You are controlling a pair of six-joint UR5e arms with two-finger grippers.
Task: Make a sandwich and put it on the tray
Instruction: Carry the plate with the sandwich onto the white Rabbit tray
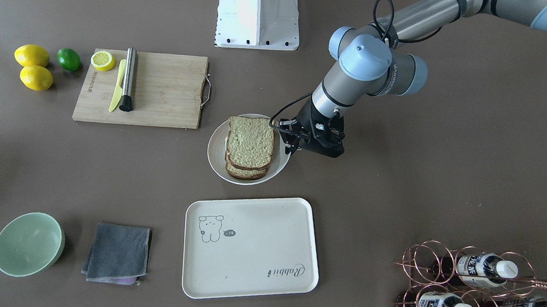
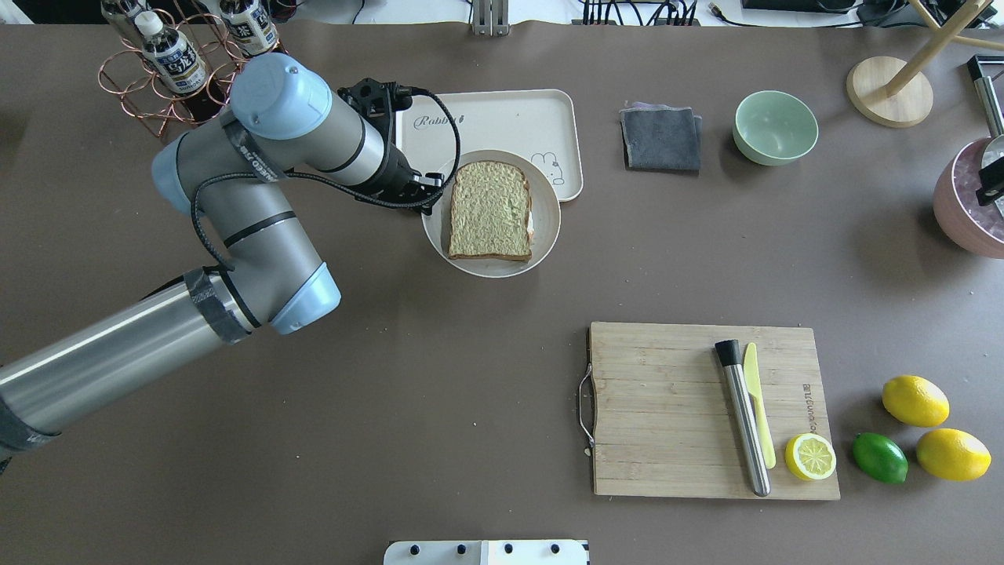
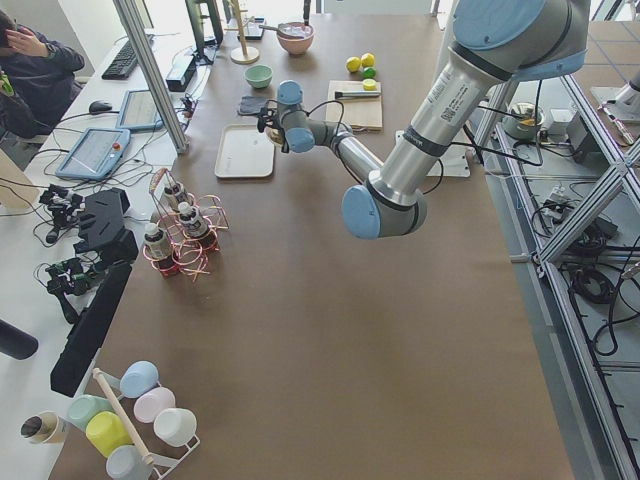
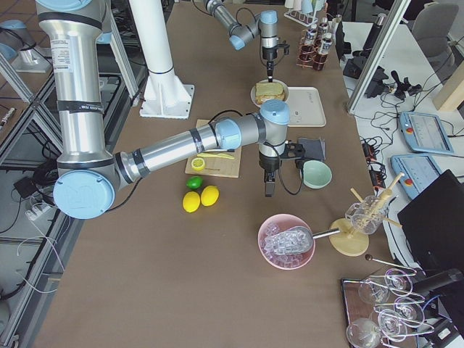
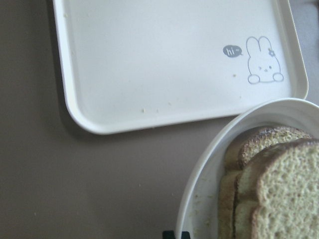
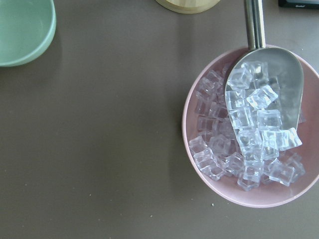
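Observation:
The sandwich [image 1: 250, 145], two greenish-tan bread slices stacked, lies on the round white plate [image 1: 216, 152]. A sliver of white egg shows at its edge in the overhead view [image 2: 490, 210]. My left gripper [image 1: 289, 145] is shut on the plate's rim on the robot's left side. The plate [image 2: 545, 235] looks lifted, since it overlaps the tray's corner from overhead. The cream tray [image 1: 248, 261] lies just beyond it and holds nothing. The left wrist view shows the tray [image 5: 164, 59] and plate [image 5: 209, 174] below. My right gripper [image 4: 268, 190] hangs above the table; I cannot tell its state.
A wooden cutting board [image 1: 144, 88] holds a yellow knife, a steel bar and a lemon half; two lemons and a lime lie beside it. A green bowl [image 1: 28, 243] and a grey cloth [image 1: 118, 253] lie beside the tray. A bottle rack [image 1: 474, 294] and a pink ice bowl [image 6: 259, 199] stand near the table's ends.

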